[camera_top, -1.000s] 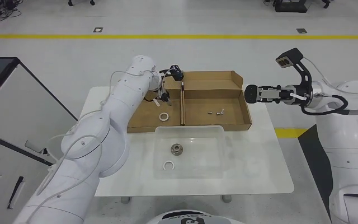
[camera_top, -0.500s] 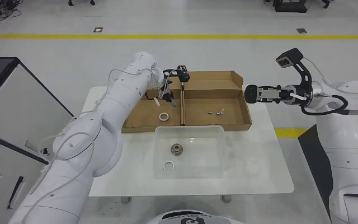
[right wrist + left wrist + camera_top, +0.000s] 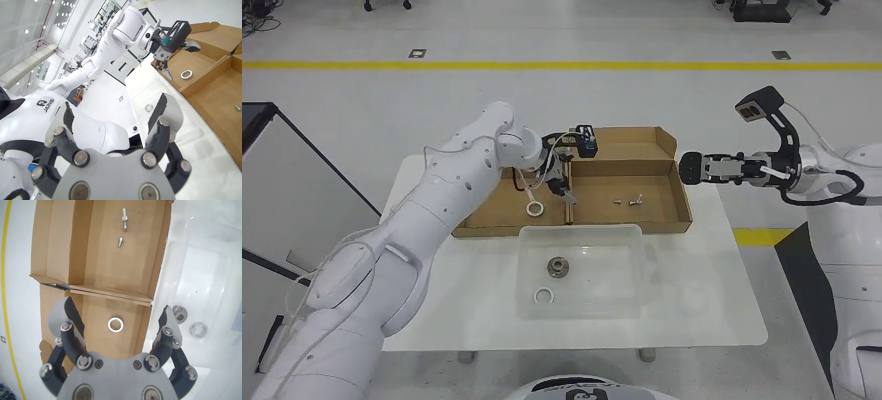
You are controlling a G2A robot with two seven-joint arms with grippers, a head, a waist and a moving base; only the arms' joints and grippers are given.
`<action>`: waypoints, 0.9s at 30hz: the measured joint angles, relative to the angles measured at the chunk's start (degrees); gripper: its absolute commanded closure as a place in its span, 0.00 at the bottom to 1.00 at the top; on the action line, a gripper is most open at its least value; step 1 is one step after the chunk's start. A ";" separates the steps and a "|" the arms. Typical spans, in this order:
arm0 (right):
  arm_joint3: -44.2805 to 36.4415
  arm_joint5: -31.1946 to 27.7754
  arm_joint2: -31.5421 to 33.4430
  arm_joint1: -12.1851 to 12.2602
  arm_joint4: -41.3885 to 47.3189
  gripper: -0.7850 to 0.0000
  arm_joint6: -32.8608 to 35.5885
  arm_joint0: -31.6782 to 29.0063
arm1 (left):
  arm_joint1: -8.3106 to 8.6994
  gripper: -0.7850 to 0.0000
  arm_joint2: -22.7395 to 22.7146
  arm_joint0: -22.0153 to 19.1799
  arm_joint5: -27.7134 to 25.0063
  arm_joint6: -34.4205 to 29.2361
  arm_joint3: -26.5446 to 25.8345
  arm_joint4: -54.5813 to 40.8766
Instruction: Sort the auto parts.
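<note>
From the top, a cardboard box with two compartments sits at the far side of the worktop, and a clear bin stands just in front of it. A ring lies in the left compartment near its front wall. Three bolts lie in the right compartment. The bin holds a flange and a collar, set apart from each other. The left pincer hangs over the left compartment beside the divider. The right pincer is off the box's right end, clear of it.

In the left wrist view, the left pincer is spread wide and grips nothing. The ring lies flat on the cardboard below the gap between its fingers. Past the divider lie the bolts, two end to end and a short one apart. The flange and collar rest in the bin, just beside the box wall.

In the right wrist view, the right pincer is also spread and empty, above the worktop's edge. Farther off, the left pincer hangs above the ring without touching it. The collar shows in the bin, and one bolt in the nearer compartment.
</note>
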 measured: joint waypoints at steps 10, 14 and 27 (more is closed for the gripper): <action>0.00 0.00 0.00 0.00 0.00 0.00 0.00 0.00 | 0.04 0.00 0.01 0.05 0.12 0.03 0.34 0.08; 0.00 0.00 0.00 0.00 0.00 0.00 0.00 0.00 | 0.15 0.00 -0.17 0.48 0.02 0.56 0.14 -0.16; 0.00 0.00 0.00 0.00 0.00 0.00 0.00 0.00 | 8.20 0.00 -2.85 11.03 2.21 -2.12 -19.61 -4.93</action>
